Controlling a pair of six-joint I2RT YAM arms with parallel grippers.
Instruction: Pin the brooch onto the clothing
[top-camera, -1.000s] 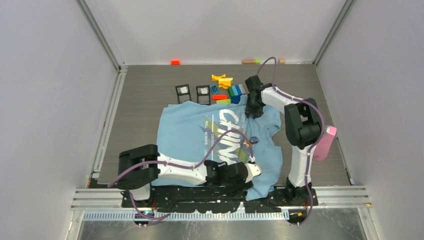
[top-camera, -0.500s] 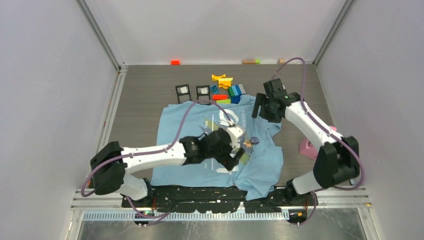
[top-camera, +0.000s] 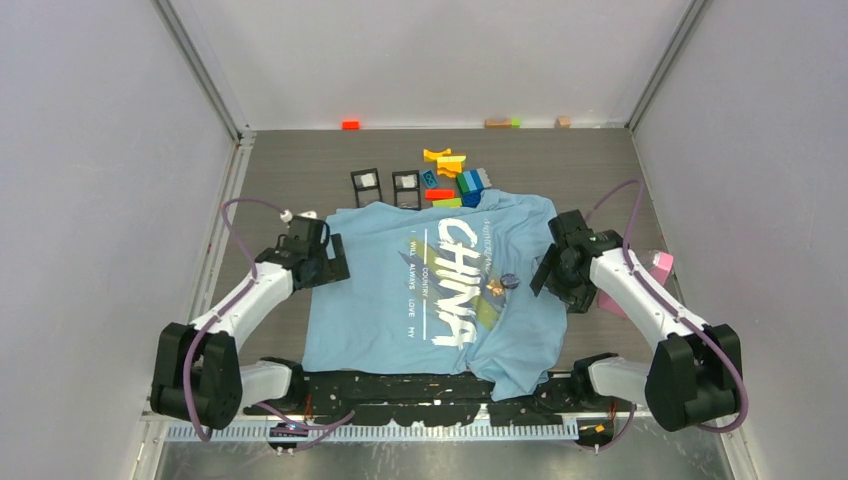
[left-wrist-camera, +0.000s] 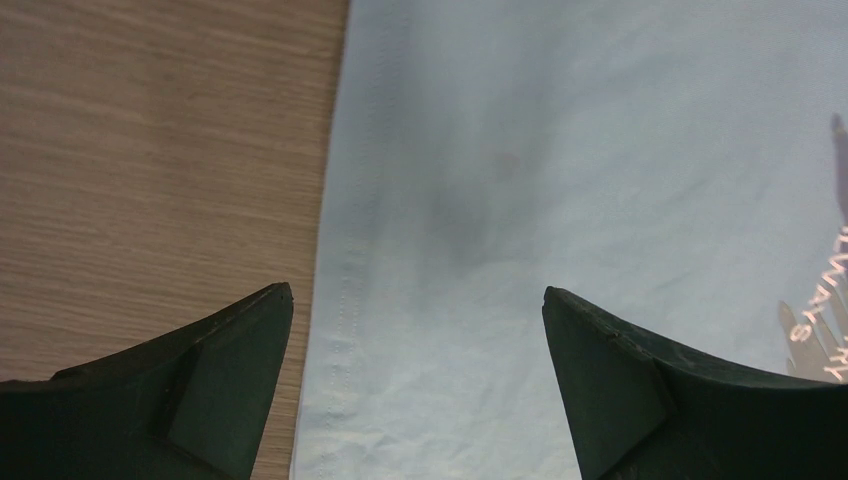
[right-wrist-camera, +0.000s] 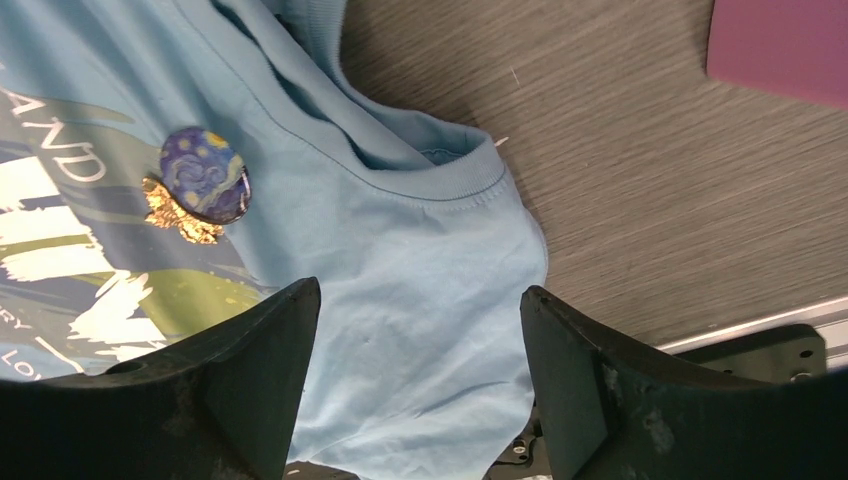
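The light blue T-shirt (top-camera: 380, 300) with white "CHINA" lettering lies flat on the table. A small round brooch (top-camera: 504, 283), dark blue with yellow swirls and a gold bit beside it, sits on the shirt's chest to the right of the lettering; it also shows in the right wrist view (right-wrist-camera: 203, 187). My left gripper (top-camera: 327, 262) is open and empty over the shirt's left edge (left-wrist-camera: 340, 300). My right gripper (top-camera: 553, 276) is open and empty over the shirt's right side (right-wrist-camera: 420, 250), a little to the right of the brooch.
Coloured toy blocks (top-camera: 455, 180) and two small black frames (top-camera: 366, 185) lie behind the shirt. A pink object (top-camera: 652, 272) lies at the right, also in the right wrist view (right-wrist-camera: 780, 45). An orange block (top-camera: 350, 124) sits by the back wall.
My left arm has swung from the shirt's middle out to its left edge. My right arm has come from the back right toward the near right side. The shirt lies much as before.
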